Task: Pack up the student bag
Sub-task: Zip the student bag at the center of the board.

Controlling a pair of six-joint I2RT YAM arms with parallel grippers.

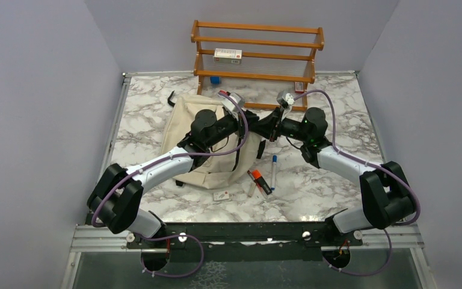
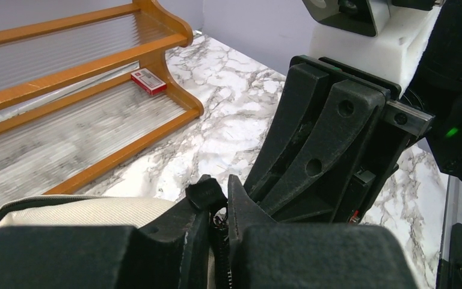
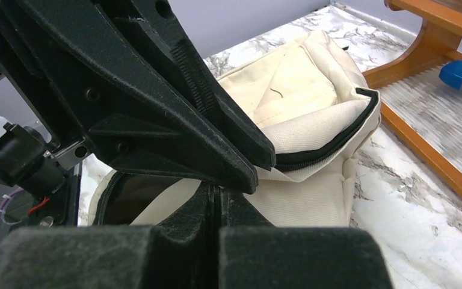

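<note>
- The left hand (image 2: 218,195) is pinched narrow on the black zip edge (image 3: 331,141) of the large cream fabric student bag (image 1: 183,120). The bag lies on the white marble tabletop (image 1: 310,201), just in front of the orange wooden rack (image 1: 258,27).
- The right hand (image 3: 218,191) is closed tight, close against the left one at the bag's mouth. I cannot tell what it nips, if anything.
- Step in hand, as I judge it: opening the bag. Dark lining shows, and nothing looks packed yet.
- The next move calls for drawing the two sides of the mouth apart without the hands knocking together.
- Beside the bag wait a blue-capped white pen (image 1: 274,171), an orange-and-black marker (image 1: 258,180) and a small white card-like piece (image 1: 221,195).
- In the way: both hands crowd the opening.
</note>
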